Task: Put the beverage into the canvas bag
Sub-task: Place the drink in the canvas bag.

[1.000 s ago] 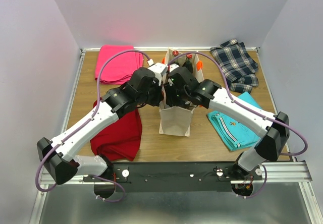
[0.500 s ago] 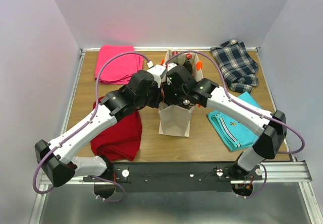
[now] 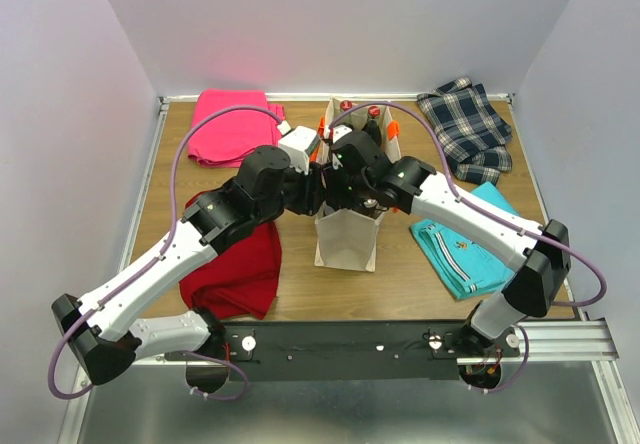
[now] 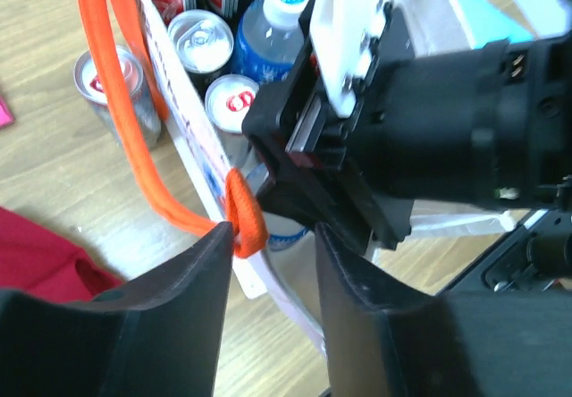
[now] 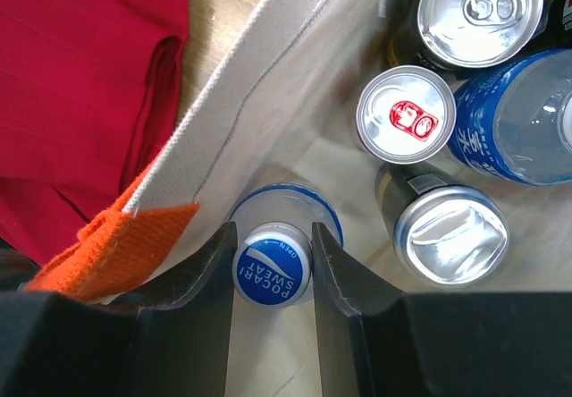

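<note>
the right gripper (image 5: 273, 236) is clamping the blue cap of the pocari sweat bottle (image 5: 273, 274), which is hanging upright inside the canvas bag (image 5: 259, 84), beside the cans (image 5: 407, 115). the left gripper (image 4: 274, 236) is keeping its fingers apart, with the orange strap (image 4: 243, 216) lying between them and touching one finger.

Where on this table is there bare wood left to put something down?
The table is bare in front of the bag, between the red cloth and teal cloth, and at its left edge near the pink cloth. The bag's inside is crowded with cans and bottles; left arm and right arm hang over it.
</note>
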